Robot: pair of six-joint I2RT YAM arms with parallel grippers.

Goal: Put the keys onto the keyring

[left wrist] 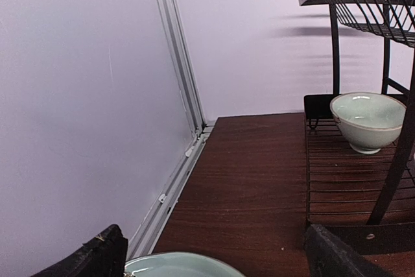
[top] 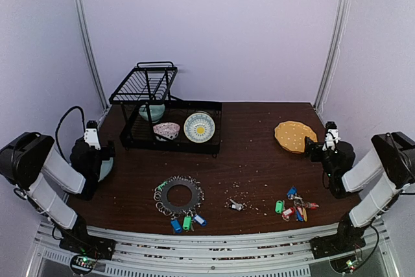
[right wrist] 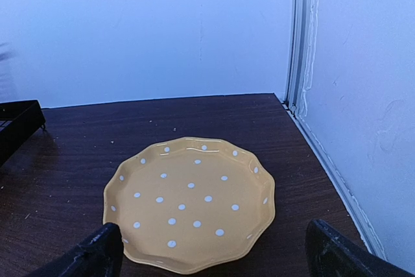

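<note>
The keyring (top: pixel 178 194), a flat dark grey ring hung with small silver rings and blue and green tags, lies at the table's front, left of centre. The keys (top: pixel 236 205), a small silver bunch, lie on the table to its right, apart from it. My left gripper (top: pixel 100 150) is open and empty at the left edge, far from both; its fingers (left wrist: pixel 97 257) stand wide apart. My right gripper (top: pixel 316 149) is open and empty at the right, its fingers (right wrist: pixel 94 254) wide apart, facing an orange dotted plate (right wrist: pixel 191 202). Neither wrist view shows the keys or keyring.
A black dish rack (top: pixel 168 118) at the back left holds a pale bowl (left wrist: pixel 367 120), a pink dish (top: pixel 166 130) and a yellow-patterned plate (top: pixel 199 126). A pale green plate (left wrist: pixel 178 265) lies under my left gripper. Keys with coloured tags (top: pixel 295 207) lie front right. Crumbs dot the table.
</note>
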